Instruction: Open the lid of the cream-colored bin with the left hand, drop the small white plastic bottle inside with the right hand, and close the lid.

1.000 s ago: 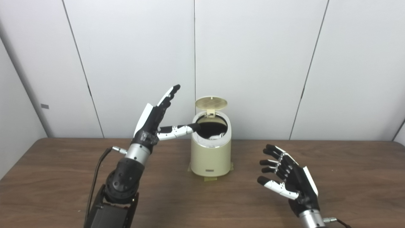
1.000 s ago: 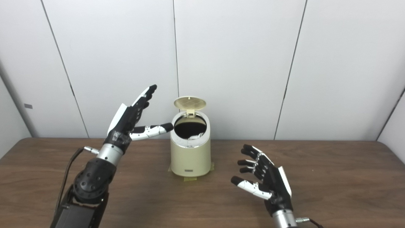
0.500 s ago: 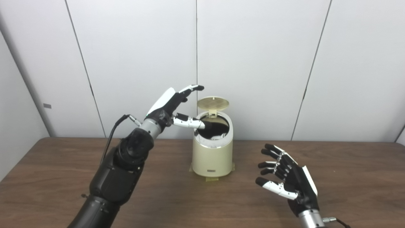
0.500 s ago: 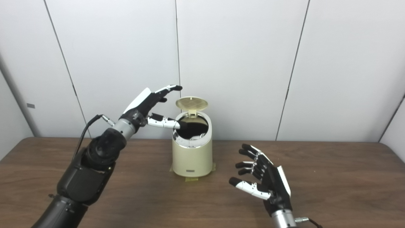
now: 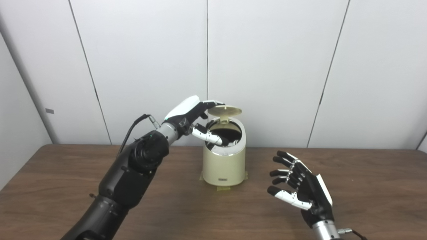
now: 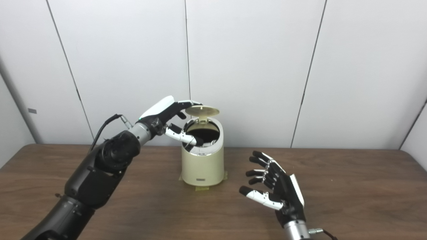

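Note:
The cream-colored bin (image 5: 223, 166) stands at the middle back of the wooden table. Its round lid (image 5: 226, 110) is tipped partway down on its rear hinge, still steeply raised above the dark opening. My left hand (image 5: 192, 115) is open at the bin's upper left; its fingers (image 5: 213, 103) rest on the lid's left edge and the thumb reaches across the opening. A bit of white shows inside the opening (image 6: 207, 144); I cannot tell if it is the bottle. My right hand (image 5: 302, 191) hovers open and empty to the right of the bin, palm turned left.
Bare brown table (image 5: 60, 186) spreads on both sides of the bin. Tape tabs (image 5: 223, 188) show at the bin's base. White wall panels (image 5: 267, 66) stand close behind it. A black cable (image 5: 133, 125) loops from my left wrist.
My left hand moved right and tipped palm-down onto the lid, which swung partway down. The right hand barely shifted.

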### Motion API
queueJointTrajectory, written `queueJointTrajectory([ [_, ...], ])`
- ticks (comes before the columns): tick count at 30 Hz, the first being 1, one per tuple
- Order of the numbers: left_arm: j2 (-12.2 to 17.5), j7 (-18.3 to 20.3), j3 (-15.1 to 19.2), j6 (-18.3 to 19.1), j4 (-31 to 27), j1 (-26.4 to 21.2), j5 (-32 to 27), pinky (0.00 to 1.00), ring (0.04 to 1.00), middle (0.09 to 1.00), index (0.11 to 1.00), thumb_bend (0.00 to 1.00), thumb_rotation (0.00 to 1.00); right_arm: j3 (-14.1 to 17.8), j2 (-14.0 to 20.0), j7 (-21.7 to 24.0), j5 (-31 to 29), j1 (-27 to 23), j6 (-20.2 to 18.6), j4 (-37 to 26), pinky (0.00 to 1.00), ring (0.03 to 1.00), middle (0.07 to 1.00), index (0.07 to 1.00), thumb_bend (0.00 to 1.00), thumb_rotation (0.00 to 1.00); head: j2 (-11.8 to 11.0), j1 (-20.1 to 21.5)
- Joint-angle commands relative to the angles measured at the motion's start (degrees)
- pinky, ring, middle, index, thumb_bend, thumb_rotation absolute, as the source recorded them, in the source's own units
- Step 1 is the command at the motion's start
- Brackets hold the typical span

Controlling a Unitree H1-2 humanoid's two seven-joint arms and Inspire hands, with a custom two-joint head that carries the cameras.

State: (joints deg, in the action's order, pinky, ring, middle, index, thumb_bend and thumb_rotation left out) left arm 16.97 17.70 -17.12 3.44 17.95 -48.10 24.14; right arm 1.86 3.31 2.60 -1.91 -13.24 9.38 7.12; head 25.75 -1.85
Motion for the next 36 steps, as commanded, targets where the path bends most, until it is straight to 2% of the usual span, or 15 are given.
queueJointTrajectory([
  [1, 0.9, -0.1, 0.0, -1.3, -2.9, -2.1, 0.6, 0.77, 0.916, 0.866, 0.838, 1.0, 0.3, -0.1, -0.1, -0.1, -0.1, -1.6, 0.9, -2.7, 0.47, 0.598, 0.781, 0.792, 0.86, 0.28, 0.1, 0.0],
  [7, 2.5, 2.8, -1.3, -0.6, -7.5, -1.5, 3.0, 0.86, 0.986, 0.872, 0.855, 0.99, 0.31, -0.2, -0.1, 0.2, -0.6, -1.6, 0.5, -2.9, 0.46, 0.596, 0.783, 0.795, 0.85, 0.27, 0.2, 0.0],
  [13, 5.9, 4.4, -5.8, -3.2, -13.3, -2.2, 12.6, 0.94, 1.0, 0.85, 0.847, 0.99, 0.3, -0.3, -0.2, 0.1, -0.7, -1.5, -0.4, -3.4, 0.46, 0.595, 0.779, 0.791, 0.86, 0.27, 0.2, 0.1],
  [17, 7.4, 6.1, -7.6, -4.2, -15.7, -2.3, 17.2, 0.99, 0.997, 0.821, 0.834, 1.0, 0.33, -0.4, -0.2, 0.0, -0.2, -1.5, -0.2, -3.4, 0.46, 0.589, 0.777, 0.794, 0.86, 0.27, 0.4, 0.1],
  [25, 8.4, 10.8, -9.1, -4.4, -18.3, -1.9, 24.4, 1.0, 0.987, 0.8, 0.817, 1.0, 0.32, -0.5, -0.3, 0.1, -0.6, -1.6, -0.9, -3.7, 0.46, 0.59, 0.774, 0.789, 0.87, 0.28, 0.6, 0.3],
  [36, 7.7, 14.1, -8.3, -3.8, -19.6, -0.5, 27.2, 1.0, 0.965, 0.794, 0.811, 1.0, 0.3, -0.7, -0.1, 0.0, 0.1, -1.6, -1.0, -4.0, 0.47, 0.591, 0.773, 0.785, 0.86, 0.28, 1.4, 0.5],
])
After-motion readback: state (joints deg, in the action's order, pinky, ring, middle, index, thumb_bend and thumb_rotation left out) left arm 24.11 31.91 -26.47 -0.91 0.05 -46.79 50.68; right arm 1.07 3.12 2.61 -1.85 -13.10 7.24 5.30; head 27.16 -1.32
